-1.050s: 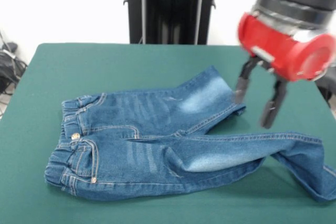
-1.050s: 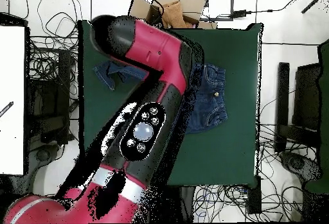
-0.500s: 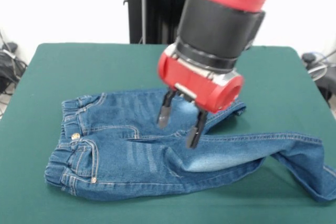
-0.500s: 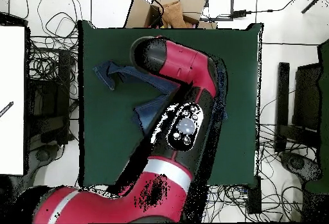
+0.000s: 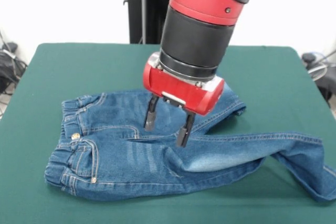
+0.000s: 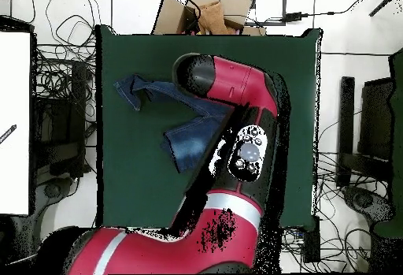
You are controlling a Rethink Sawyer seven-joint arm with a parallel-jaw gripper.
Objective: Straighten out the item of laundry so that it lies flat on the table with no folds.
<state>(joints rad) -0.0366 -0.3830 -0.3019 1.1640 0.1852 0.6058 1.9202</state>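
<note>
Hovering over the jeans [image 5: 157, 150] crotch, claw [image 5: 167, 128] spread open, gripping nothing; jeans lie mid-worktop [image 5: 63, 72], one leg twisted toward the edge, so likely lining up a grab to unfold.

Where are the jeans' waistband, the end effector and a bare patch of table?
jeans [image 5: 68, 153], front view, on the gathered waistband.
end effector [image 5: 166, 127], front view, midway between its two open fingertips.
table [image 5: 73, 66], front view, on bare green cloth beyond the jeans.
</note>
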